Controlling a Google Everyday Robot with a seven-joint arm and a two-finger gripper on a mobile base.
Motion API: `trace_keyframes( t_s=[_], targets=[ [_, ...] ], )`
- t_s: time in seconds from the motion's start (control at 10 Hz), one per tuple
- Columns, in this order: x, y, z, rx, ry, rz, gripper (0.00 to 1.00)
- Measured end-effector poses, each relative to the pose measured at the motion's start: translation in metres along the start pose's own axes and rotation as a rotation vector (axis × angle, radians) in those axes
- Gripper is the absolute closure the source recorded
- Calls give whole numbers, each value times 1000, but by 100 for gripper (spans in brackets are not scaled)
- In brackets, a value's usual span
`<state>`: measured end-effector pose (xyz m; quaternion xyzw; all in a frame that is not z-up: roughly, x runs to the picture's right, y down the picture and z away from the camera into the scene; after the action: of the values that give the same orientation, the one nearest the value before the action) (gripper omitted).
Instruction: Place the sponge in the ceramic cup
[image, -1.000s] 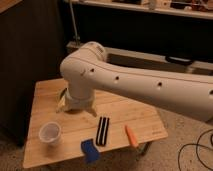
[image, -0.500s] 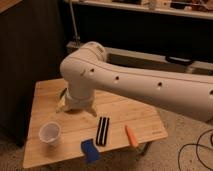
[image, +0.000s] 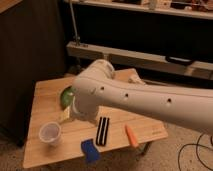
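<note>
The white robot arm (image: 150, 102) enters from the right edge and crosses most of the view, its thick jointed end bending down over the middle of the table (image: 45, 100). The table is a light wooden slatted top standing before a dark shelf unit (image: 140, 57). A green bowl (image: 65, 95) shows only partly at the back, behind the arm's end. The ceramic cup (image: 50, 133), pale and tapering, stands upright near the front picture-left corner. A black-and-white striped flat bar (image: 102, 131) lies just in front of the arm's end. The sponge (image: 90, 151), a bright blue block, rests at the table's front edge, just beside the near end of the bar and apart from the cup. An orange carrot-like stick (image: 131, 135) lies to the bar's right. The claw (image: 69, 114) hangs below the arm's end beside the bowl, mostly hidden; its opening cannot be told, and the sponge lies apart from it, nearer the front.
</note>
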<state>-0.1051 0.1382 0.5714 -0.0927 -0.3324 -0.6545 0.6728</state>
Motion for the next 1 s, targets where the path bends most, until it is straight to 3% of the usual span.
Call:
trace_keyframes(
  t_s=[0.1,0.7,1.0],
  targets=[
    [-9,5,15,-5,-14,-23,20],
    [-10,6,18,-14,-10,-35,20],
    [-14,11,42,-106,-13,-164,20]
  ],
)
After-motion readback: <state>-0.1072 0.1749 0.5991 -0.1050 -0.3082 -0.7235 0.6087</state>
